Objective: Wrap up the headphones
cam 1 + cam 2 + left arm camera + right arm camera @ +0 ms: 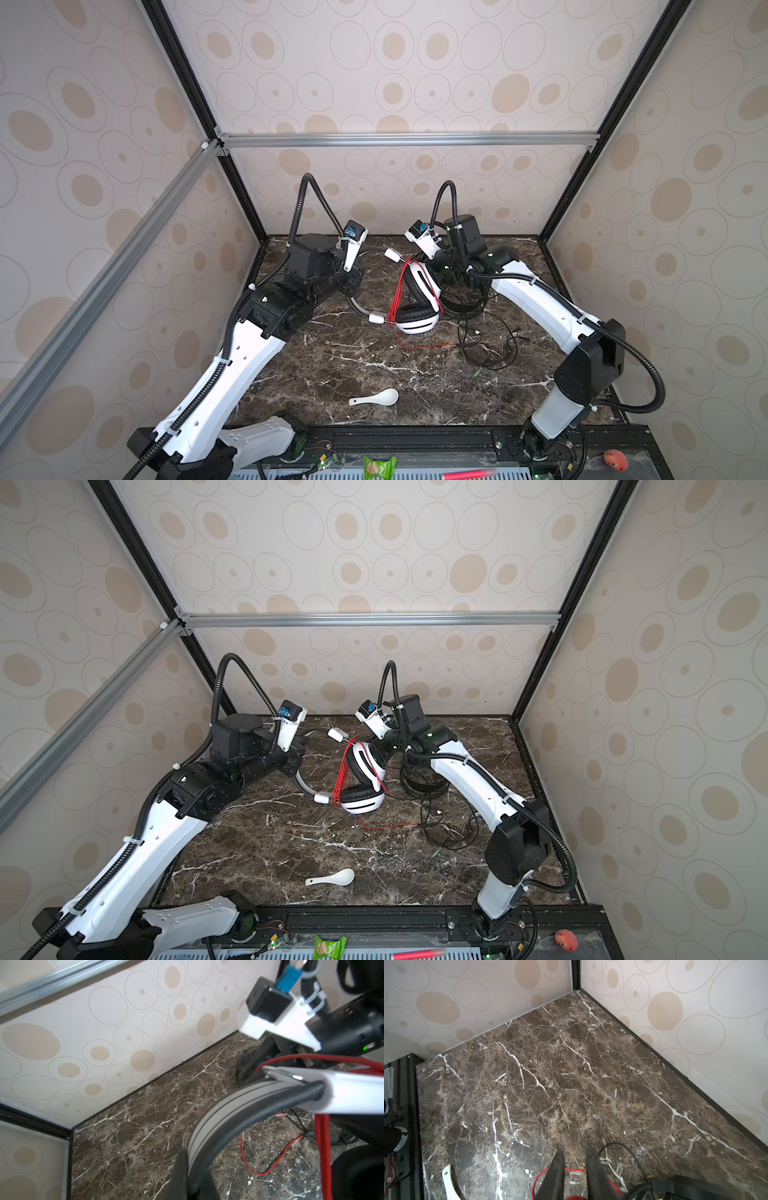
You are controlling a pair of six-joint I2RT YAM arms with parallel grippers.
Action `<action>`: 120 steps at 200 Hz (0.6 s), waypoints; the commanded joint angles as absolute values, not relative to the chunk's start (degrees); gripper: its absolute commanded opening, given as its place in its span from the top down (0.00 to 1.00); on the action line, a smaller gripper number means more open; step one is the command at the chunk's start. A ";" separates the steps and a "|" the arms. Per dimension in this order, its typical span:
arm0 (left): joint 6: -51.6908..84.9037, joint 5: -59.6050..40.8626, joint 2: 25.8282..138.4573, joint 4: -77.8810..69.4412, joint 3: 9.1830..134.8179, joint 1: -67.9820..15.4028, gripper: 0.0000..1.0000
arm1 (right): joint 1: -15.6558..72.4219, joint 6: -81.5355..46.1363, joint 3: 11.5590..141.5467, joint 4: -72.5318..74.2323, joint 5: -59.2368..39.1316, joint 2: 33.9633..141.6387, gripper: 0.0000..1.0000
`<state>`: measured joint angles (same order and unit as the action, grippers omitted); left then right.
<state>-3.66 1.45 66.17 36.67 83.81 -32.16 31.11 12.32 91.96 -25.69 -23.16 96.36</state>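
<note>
Left fingers [179, 1174] clenched the grey band [209, 1118], steadying the white headset [417, 322] near the middle of the bench [332, 374] for winding. Right fingers [557, 1169] stood parted, seemingly holding nothing, by the red cord [397, 295] looped round its cups. The black headset [457, 305] lay just beside, cord loose.

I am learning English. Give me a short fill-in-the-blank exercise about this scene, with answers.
1. The cord wound around the white headphones is ___.
2. The left tool grips their grey ___.
3. A white ___ lies on the table, apart from the headphones.
Answers: red; band; spoon.
</note>
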 commanded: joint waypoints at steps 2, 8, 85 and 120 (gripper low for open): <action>0.30 -1.99 65.67 33.44 89.76 -32.26 1.00 | 30.34 7.62 88.34 -15.61 -29.20 93.00 0.75; 0.65 -2.31 66.01 33.29 90.51 -32.27 1.00 | 30.18 6.73 87.48 -14.24 -29.84 92.77 0.75; 4.95 -4.22 69.29 29.94 99.05 -32.26 1.00 | 29.74 -6.28 76.09 2.99 -33.74 92.46 0.71; 6.17 -4.20 70.56 29.28 102.20 -32.24 1.00 | 29.77 -9.40 73.03 7.36 -34.32 93.33 0.71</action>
